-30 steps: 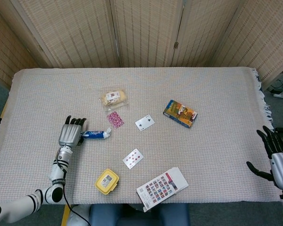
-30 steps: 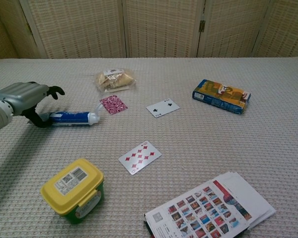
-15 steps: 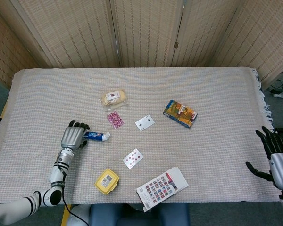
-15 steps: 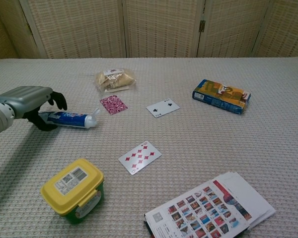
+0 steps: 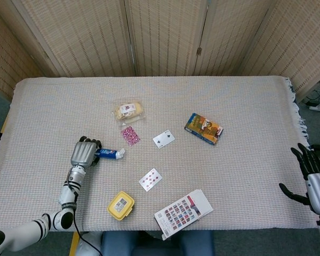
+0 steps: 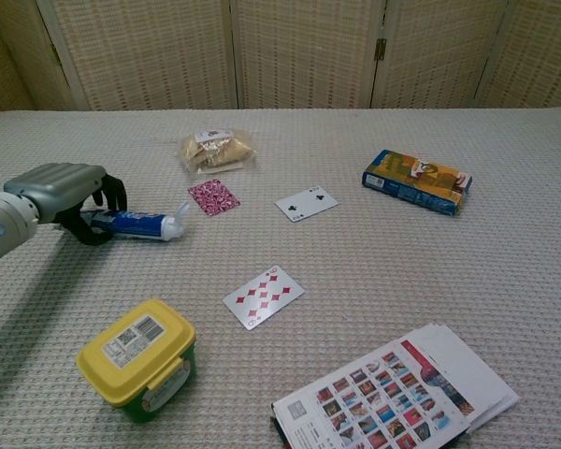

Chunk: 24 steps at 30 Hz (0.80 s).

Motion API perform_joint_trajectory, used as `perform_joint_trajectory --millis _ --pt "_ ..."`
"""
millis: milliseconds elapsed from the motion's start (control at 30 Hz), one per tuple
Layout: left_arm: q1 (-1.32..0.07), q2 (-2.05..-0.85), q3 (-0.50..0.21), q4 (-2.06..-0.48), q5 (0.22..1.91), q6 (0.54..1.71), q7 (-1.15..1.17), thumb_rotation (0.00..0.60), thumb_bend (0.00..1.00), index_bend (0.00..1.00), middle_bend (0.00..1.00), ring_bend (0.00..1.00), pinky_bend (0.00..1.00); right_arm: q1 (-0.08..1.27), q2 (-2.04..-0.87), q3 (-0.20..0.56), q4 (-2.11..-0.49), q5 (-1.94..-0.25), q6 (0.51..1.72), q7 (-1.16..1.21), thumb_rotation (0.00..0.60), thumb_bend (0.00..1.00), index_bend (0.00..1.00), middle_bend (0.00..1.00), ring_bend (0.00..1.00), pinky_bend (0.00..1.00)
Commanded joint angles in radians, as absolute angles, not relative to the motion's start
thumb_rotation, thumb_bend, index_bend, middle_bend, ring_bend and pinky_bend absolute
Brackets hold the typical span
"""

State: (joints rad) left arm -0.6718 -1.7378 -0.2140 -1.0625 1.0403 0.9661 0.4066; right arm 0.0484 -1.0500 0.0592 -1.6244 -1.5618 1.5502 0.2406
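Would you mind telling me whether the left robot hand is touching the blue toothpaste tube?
Touching. In the chest view the left robot hand has its fingers wrapped around the rear end of the blue toothpaste tube, with no gap showing.

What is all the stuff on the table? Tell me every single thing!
Blue and white toothpaste tube: one, left side, in the left hand's grip.
Clear bag of pale snacks: one, far middle.
Face-down pink patterned playing card: one, just below the bag.
Clubs playing card: one, white, centre.
Diamonds playing card: one, white and red, near centre.
Blue and orange box: one, right of centre.
Yellow-lidded tub: one, near edge.
Printed picture leaflet: one, near edge.
Grey woven tablecloth: one.
Left hand: grey, gripping the tube.
Right hand: fingers spread, off the table's right edge.
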Motion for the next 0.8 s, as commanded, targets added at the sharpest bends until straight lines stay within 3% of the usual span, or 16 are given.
perform_joint_trajectory --millis 33,133,267,367,633,800 --pt "-0.677 -1.759 -0.219 -1.028 1.039 0.962 0.393 0.600 0.39 0.51 0.52 0.42 0.24 0.049 -1.051 0.060 -1.625 -1.561 1.549 0.239 0.600 0.30 0.00 0.00 0.00 0.00" --pt "-0.680 -1.772 -0.218 -0.993 1.042 0.947 0.369 0.600 0.43 0.56 0.59 0.49 0.33 0.051 -1.049 0.060 -1.629 -1.563 1.547 0.234 0.600 0.30 0.00 0.00 0.00 0.00" --pt "-0.678 -1.777 -0.213 -0.957 1.069 0.934 0.303 0.600 0.58 0.68 0.71 0.59 0.50 0.057 -1.038 0.060 -1.644 -1.571 1.540 0.218 0.600 0.30 0.00 0.00 0.00 0.00" --pt "-0.674 -1.768 -0.200 -0.941 1.110 0.923 0.228 0.600 0.64 0.76 0.78 0.65 0.57 0.068 -1.021 0.058 -1.665 -1.586 1.528 0.205 0.600 0.30 0.00 0.00 0.00 0.00" --pt "-0.638 -1.696 -0.184 -1.052 1.275 1.015 -0.070 0.600 0.70 0.82 0.83 0.71 0.64 0.149 -0.955 0.069 -1.770 -1.666 1.459 0.198 0.600 0.30 0.00 0.00 0.00 0.00" --pt "-0.623 -1.648 -0.162 -1.179 1.367 1.097 -0.127 0.600 0.71 0.82 0.84 0.71 0.64 0.241 -0.915 0.098 -1.878 -1.696 1.361 0.164 0.600 0.30 0.02 0.00 0.00 0.00"
